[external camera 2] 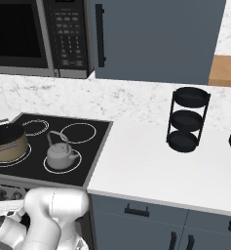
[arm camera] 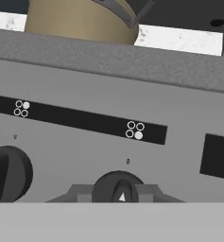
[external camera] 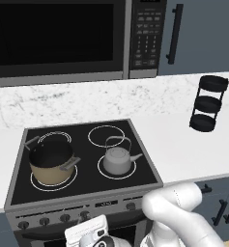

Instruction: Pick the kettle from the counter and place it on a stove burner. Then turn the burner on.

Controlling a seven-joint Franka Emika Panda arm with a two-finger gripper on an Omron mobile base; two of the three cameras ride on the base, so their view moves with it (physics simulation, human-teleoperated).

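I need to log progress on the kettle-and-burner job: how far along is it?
Done: the kettle stands on the front-right stove burner, off the counter. In hand: the gripper is down at the stove's front panel, its fingers either side of a dark knob. Left: turning it; nothing shows the burner lit yet.

- kettle point(external camera: 118, 161): silver-grey
- pot point(external camera: 50, 163): tan, black inside
- cooktop point(external camera: 140, 164): black glass, thin white rings
- counter point(external camera: 183, 144): plain white
- tiered rack point(external camera: 207, 103): black
- knob point(arm camera: 117, 188): dark, on grey panel
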